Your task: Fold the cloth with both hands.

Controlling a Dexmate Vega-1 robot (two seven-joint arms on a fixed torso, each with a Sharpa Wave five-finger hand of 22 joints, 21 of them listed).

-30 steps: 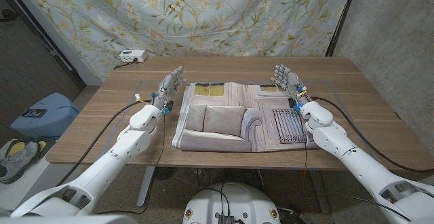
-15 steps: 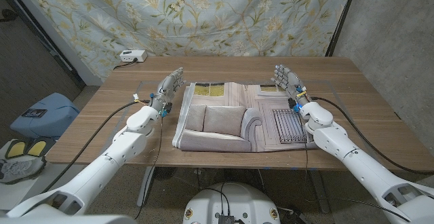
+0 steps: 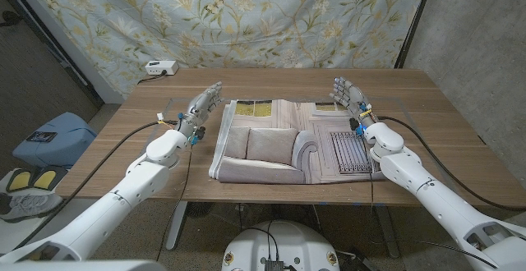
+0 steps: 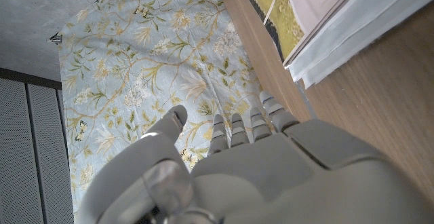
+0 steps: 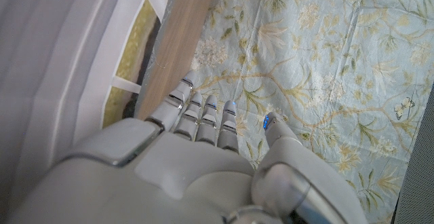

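A printed cloth (image 3: 288, 142) showing a sofa and a room lies in the middle of the wooden table (image 3: 271, 84), its layered edge visible at the near left. My left hand (image 3: 200, 107) stands open just left of the cloth's far left corner, apart from it. My right hand (image 3: 348, 99) is open too, over the cloth's far right corner. In the left wrist view my left hand (image 4: 224, 170) points toward the curtain, beside the cloth's stacked edge (image 4: 332, 27). The right wrist view has my right hand (image 5: 196, 163) pointing toward the curtain.
A small white box (image 3: 160, 68) sits at the table's far left corner. A floral curtain (image 3: 246, 16) hangs behind the table. A blue bag (image 3: 51, 138) and shoes lie on the floor at the left.
My left arm has swung outward to the left, and the left hand has shifted slightly away from the cloth. The right hand has not moved.
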